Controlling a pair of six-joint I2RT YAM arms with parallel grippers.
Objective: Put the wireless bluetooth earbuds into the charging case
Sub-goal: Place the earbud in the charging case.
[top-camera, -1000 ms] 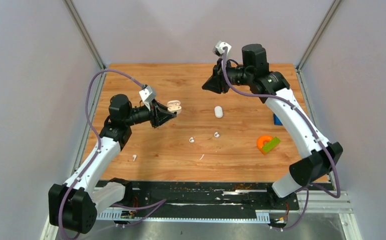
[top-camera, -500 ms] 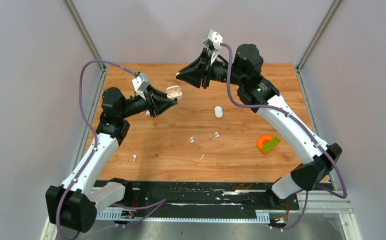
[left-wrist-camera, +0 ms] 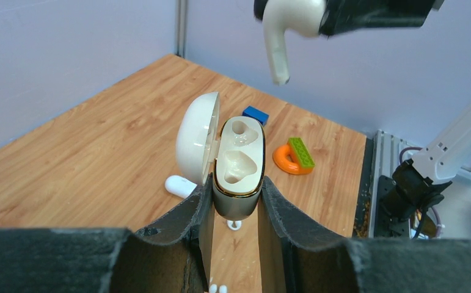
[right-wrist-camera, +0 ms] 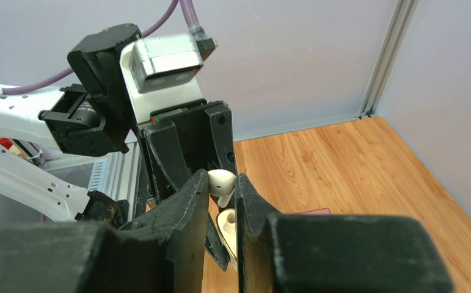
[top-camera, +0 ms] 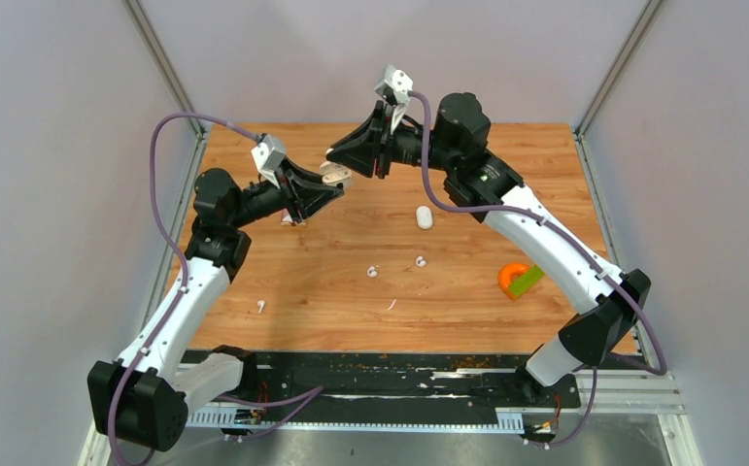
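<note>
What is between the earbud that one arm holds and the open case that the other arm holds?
Nothing. In the left wrist view, only open air separates the earbud from the charging case.

You're looking into a robotics lab test cell, not a home or a shop. A light wooden bench (top-camera: 302, 291) is boxed in at 9, 12 and 3 o'clock by plain pale grey wall panels (top-camera: 50, 194), which meet at bare aluminium corner posts (top-camera: 162, 63). At 6 o'clock a black metal mounting rail (top-camera: 390, 374) carries two jointed white-and-black robot arms, the left arm (top-camera: 181, 311) and the right arm (top-camera: 545, 243), each trailing a purple cable (top-camera: 174, 118). Wrist cameras look out over the left gripper (left-wrist-camera: 234, 183) and the right gripper (right-wrist-camera: 222, 177). Toy-like props sit near 4 o'clock: an orange plastic ring with a green brick (top-camera: 518, 279) and, near it, a small blue block (left-wrist-camera: 255, 114).
</note>
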